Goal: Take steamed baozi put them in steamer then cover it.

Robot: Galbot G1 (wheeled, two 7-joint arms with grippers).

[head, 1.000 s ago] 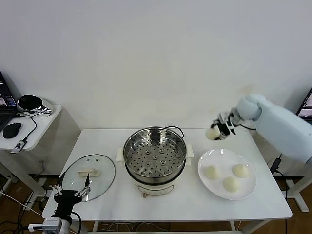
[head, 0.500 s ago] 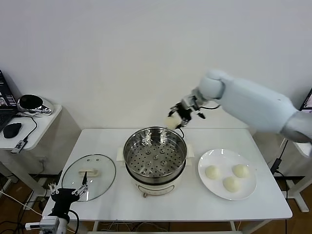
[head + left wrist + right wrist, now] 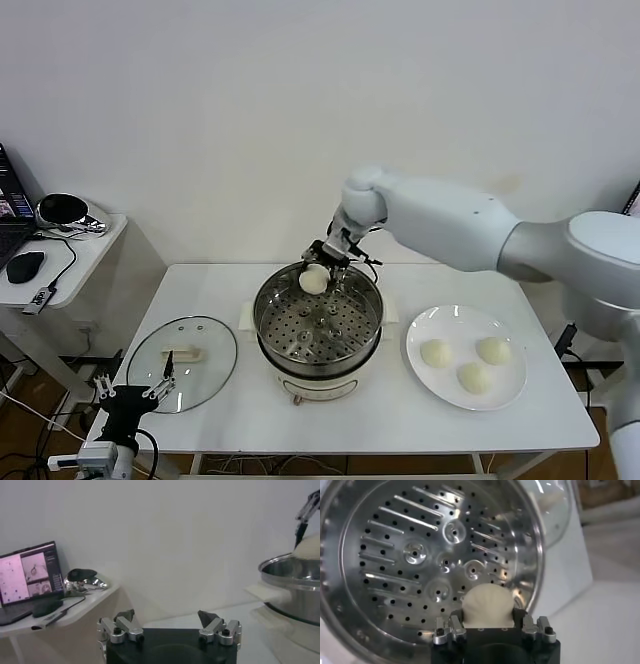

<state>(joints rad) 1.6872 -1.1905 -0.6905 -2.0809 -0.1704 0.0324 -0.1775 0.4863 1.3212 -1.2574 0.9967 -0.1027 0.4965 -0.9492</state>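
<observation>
plain white wall [image 3: 250, 120] behind a white table [image 3: 400, 415], a side desk [image 3: 75, 255] with laptop [image 3: 27, 575] alongside

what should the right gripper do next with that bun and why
Probably lower it a little and let go: the right gripper holds a baozi over the steamer, above its empty perforated tray. Three more wait on the plate.

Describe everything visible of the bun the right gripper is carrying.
The held bun is small, round, smooth and pale cream-white, looking soft and doughy. The right gripper is shut on it from above, fingers pressing its sides. It hangs over the far part of the steamer, just above the perforated steel tray, not yet resting on it. In the right wrist view, faint creases fan across its surface. Nothing but the gripper touches it.
</observation>
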